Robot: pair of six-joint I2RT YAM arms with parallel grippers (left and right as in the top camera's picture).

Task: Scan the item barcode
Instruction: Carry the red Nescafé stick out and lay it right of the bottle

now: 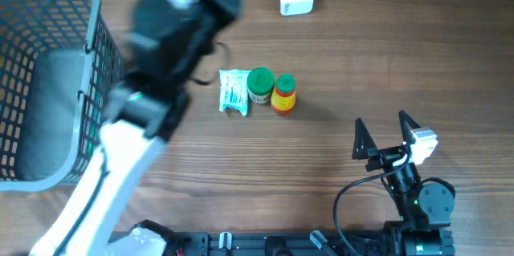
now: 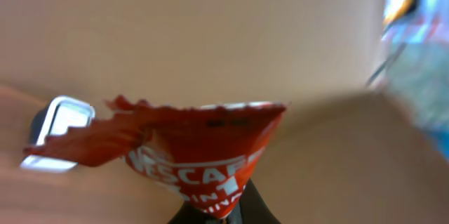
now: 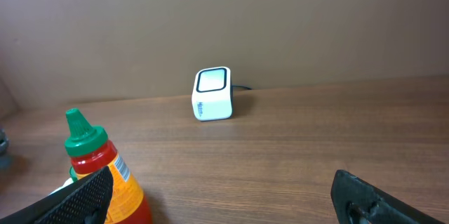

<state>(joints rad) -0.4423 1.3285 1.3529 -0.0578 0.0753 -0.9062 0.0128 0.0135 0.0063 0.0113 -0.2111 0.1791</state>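
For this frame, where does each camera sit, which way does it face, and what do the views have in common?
Overhead: above the table, looking straight down; both arms show, the left arm blurred, the right tool open.
Left wrist: on the left arm, looking past the left tool, shut on a red sachet.
Right wrist: low over the table, facing the scanner; its open fingers frame the bottom.
Shared: the scanner appears in all three views.
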